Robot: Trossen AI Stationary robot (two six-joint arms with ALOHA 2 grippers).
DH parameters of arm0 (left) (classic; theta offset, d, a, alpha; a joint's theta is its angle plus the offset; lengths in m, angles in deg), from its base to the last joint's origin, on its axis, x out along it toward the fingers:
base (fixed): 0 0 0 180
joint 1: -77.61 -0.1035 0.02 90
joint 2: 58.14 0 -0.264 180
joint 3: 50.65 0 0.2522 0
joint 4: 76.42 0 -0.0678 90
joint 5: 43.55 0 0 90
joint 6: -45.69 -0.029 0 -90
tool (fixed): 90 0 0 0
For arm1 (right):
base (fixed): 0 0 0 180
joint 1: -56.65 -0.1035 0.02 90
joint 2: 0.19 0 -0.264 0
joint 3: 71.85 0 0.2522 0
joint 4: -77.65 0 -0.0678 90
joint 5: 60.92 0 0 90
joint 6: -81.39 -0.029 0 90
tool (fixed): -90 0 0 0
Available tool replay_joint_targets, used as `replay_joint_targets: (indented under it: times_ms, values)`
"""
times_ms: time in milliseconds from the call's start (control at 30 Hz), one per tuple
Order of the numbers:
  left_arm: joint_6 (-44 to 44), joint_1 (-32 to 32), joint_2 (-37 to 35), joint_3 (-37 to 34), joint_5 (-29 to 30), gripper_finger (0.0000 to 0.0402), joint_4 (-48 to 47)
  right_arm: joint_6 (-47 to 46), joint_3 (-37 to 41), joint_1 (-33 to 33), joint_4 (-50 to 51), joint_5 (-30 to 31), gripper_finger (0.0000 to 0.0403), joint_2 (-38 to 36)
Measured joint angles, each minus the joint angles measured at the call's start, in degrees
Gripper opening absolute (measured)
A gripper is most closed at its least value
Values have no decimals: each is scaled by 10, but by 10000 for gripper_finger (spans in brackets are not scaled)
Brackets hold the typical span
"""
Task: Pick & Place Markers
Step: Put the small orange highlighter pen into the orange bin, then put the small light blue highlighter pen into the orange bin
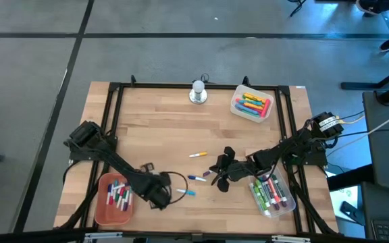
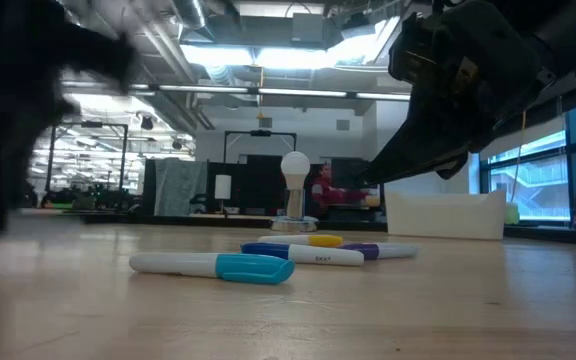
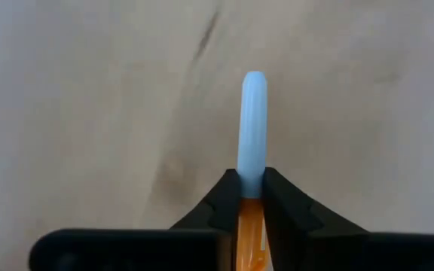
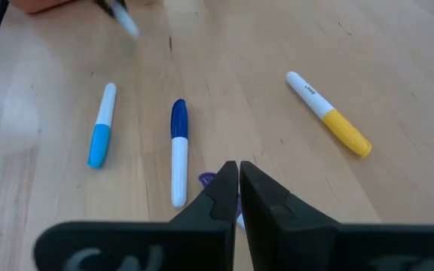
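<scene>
High view: taking the lamp-like knob [image 1: 198, 92] at the far edge as landmark, four loose markers [image 1: 198, 154] lie on the wooden table [image 1: 161, 128] nearer the arms. The left gripper [image 1: 159, 194] sits beside the orange tray [image 1: 98, 206] of markers; the right gripper [image 1: 223, 173] hovers by the clear bin [image 1: 288, 206].

Low view: a light-blue-capped marker [image 2: 213, 266] lies nearest, well in front of the knob.

Left wrist view: the fingers are clamped on an orange marker [image 3: 252, 128], probably to carry it to the tray.

Right wrist view: the fingers are pressed together, empty, above a purple marker [image 4: 206, 180], likely the next target.
</scene>
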Motion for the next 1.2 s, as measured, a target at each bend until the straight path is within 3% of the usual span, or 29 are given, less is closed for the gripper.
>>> replay_joint_targets:
  times_ms: [133,267,533,733,933,1200]
  values:
    - [109,38,-44,88,29,40,-220,0,0,0,0,0,18,0]
    - [246,94,-66,154,0,35,-364,0,0,0,0,0,18,0]
    - [430,196,-77,103,-207,48,-313,-10,0,-1,2,-10,18,0]
    - [388,204,-77,35,-171,80,-262,3,0,-1,-7,-9,18,0]
    - [332,180,-77,15,-144,125,-267,15,0,8,-17,-9,18,0]
    - [226,93,-79,19,0,139,-257,17,0,10,-17,-9,18,0]
